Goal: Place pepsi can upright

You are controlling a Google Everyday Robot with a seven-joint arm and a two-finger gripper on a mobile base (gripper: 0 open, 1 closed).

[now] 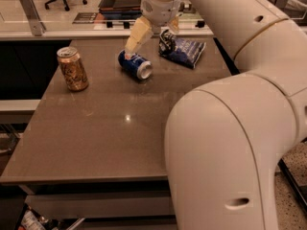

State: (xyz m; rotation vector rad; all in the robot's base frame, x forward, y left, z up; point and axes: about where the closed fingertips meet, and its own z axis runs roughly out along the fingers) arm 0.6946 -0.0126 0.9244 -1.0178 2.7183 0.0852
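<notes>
The pepsi can (135, 64) lies on its side on the grey-brown table (110, 133), at the back centre, its silver end facing front right. My gripper (149, 38) hangs just above and behind the can, fingers open. The cream left finger (136, 36) slants down and its tip is in the air above the can's far left end. The other finger (173, 25) shows only partly, over the snack bag. Nothing is held.
A gold-tan can (73, 69) stands upright at the table's back left. A dark blue wrinkly snack bag (183, 49) lies right of the pepsi can. My large white arm (230, 128) covers the right side. A counter (72, 25) runs behind the table.
</notes>
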